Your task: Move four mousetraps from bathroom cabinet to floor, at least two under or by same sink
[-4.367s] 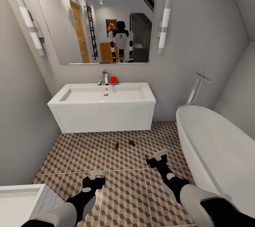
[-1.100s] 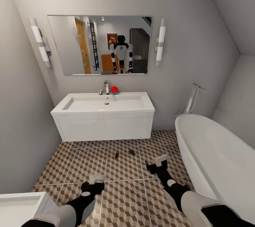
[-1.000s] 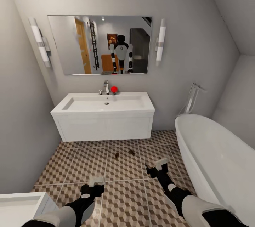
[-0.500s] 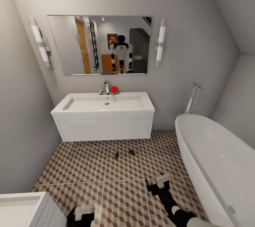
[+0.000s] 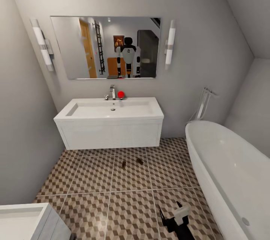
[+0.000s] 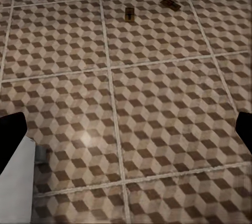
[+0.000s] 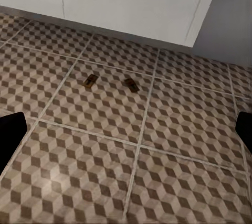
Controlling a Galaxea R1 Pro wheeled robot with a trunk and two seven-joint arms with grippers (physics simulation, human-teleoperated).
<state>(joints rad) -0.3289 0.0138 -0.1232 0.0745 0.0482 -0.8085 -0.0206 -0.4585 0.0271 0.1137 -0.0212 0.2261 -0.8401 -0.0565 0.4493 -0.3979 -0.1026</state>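
Cube-patterned bathroom floor (image 5: pixel 93 180): two tan mousetraps (image 5: pixel 123 164) before sink (image 5: pixel 108 120); both end effectors spread, empty.

Right tool (image 5: pixel 179 213) low over the bathroom floor (image 5: pixel 93 180), fingers spread wide, nothing between them. Ahead of it a broad run of bare tile, broken by two mousetraps (image 5: pixel 123 164) (image 5: pixel 139 161) lying flat, just apart. Beyond those the sink (image 5: pixel 109 124) hangs off the wall, with a gap beneath its boxy front. The bathtub (image 5: pixel 228 169) walls in the tool's right side, close by.
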